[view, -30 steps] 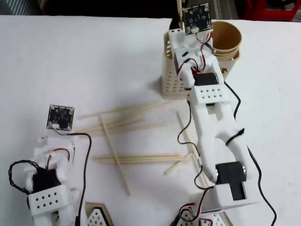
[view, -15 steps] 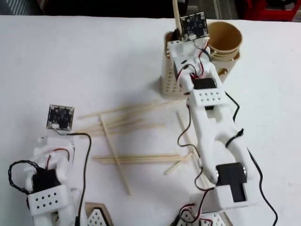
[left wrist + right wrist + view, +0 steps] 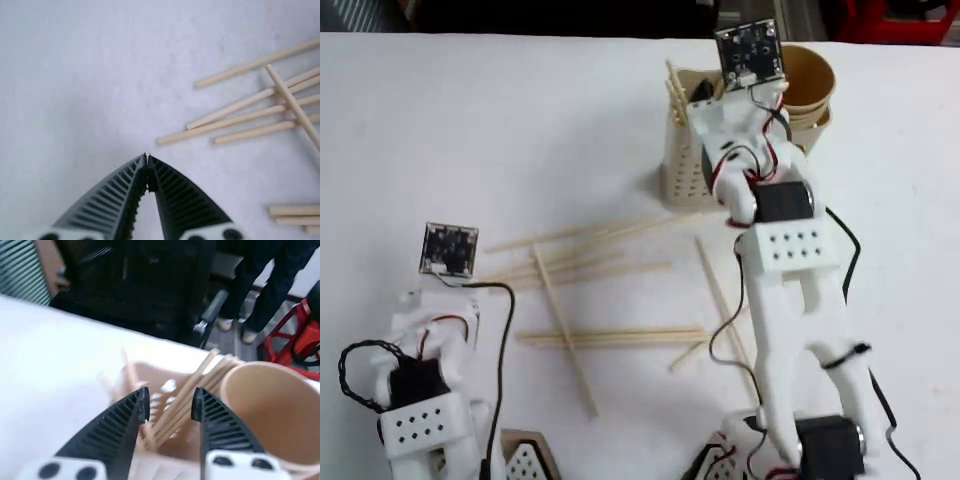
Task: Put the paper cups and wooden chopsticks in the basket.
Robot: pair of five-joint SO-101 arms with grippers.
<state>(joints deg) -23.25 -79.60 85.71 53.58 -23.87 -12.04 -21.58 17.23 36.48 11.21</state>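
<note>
A cream perforated basket (image 3: 682, 165) stands at the far side of the table, with several wooden chopsticks (image 3: 675, 85) leaning inside it. Stacked paper cups (image 3: 807, 78) stand on the table just right of the basket. My right gripper (image 3: 170, 392) hangs open over the basket (image 3: 116, 385), nothing between its fingers; below it are the leaning chopsticks (image 3: 200, 375) and the cup (image 3: 270, 400). More loose chopsticks (image 3: 590, 258) lie scattered mid-table. My left gripper (image 3: 147, 160) is shut and empty above bare table, a little short of those sticks (image 3: 240, 117).
Another group of three chopsticks (image 3: 620, 337) lies near the table's middle and one (image 3: 720, 300) runs beside the right arm. The left arm (image 3: 420, 380) sits at the near left corner. A chair and red stand are beyond the far edge.
The chopstick held upright over the basket by my right gripper now leans in the basket with the others. That gripper has opened and the arm shifted right. The left arm is unchanged.
</note>
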